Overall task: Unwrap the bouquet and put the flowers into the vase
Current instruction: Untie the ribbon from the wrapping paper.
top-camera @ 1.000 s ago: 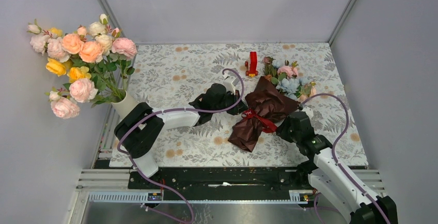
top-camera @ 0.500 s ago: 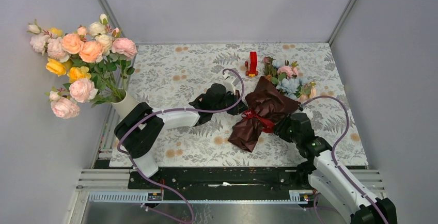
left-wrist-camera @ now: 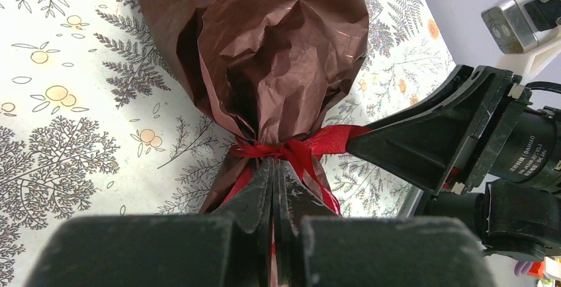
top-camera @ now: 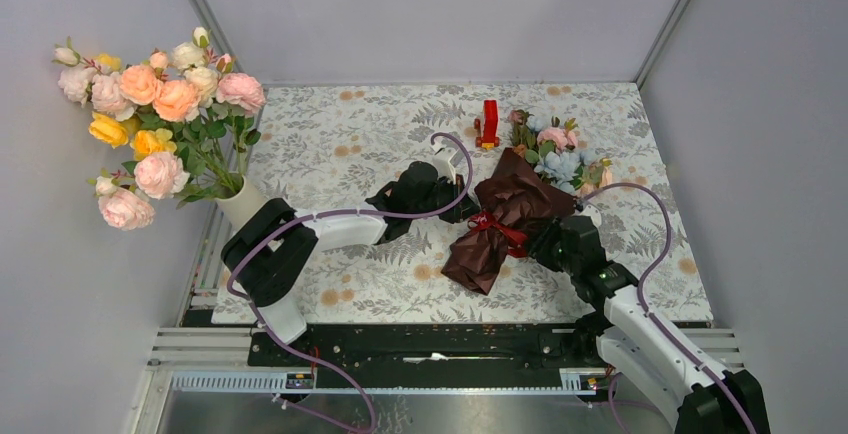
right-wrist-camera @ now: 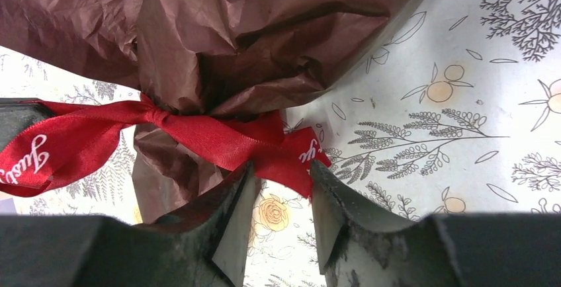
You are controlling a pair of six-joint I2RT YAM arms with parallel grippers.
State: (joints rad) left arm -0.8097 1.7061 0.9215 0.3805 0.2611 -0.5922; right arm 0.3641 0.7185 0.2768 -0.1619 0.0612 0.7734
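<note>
Right gripper (right-wrist-camera: 281, 169) comes in from the near right, jaws spread partway. The short tail of the red ribbon (right-wrist-camera: 198, 131) lies across the mouth of the gap and is not pinched.

Left gripper (left-wrist-camera: 272, 166) reaches in from the left. Its fingers are pressed together with the tips right at the ribbon knot; can't tell if a strand is caught between them.

The two grippers face each other across the tied neck of the bouquet (top-camera: 510, 214).

The bouquet lies flat on the fern-print table (top-camera: 340, 144), right of centre, angled with its stem end toward the near edge. The dark red crinkly wrapping paper (left-wrist-camera: 284, 49) is still closed and the ribbon is still tied.

White vase (top-camera: 240, 206) stands at the table's left edge beside the left arm's base. It holds a big bunch of peach, pink and yellow roses (top-camera: 150, 104) and none of the bouquet's stems.

The flowers (top-camera: 555, 159), pale blue and pink with green leaves, stick out of the wrap's far end toward the far right corner.

Small red upright object (top-camera: 489, 122) stands near the far edge, just left of the blooms.
</note>
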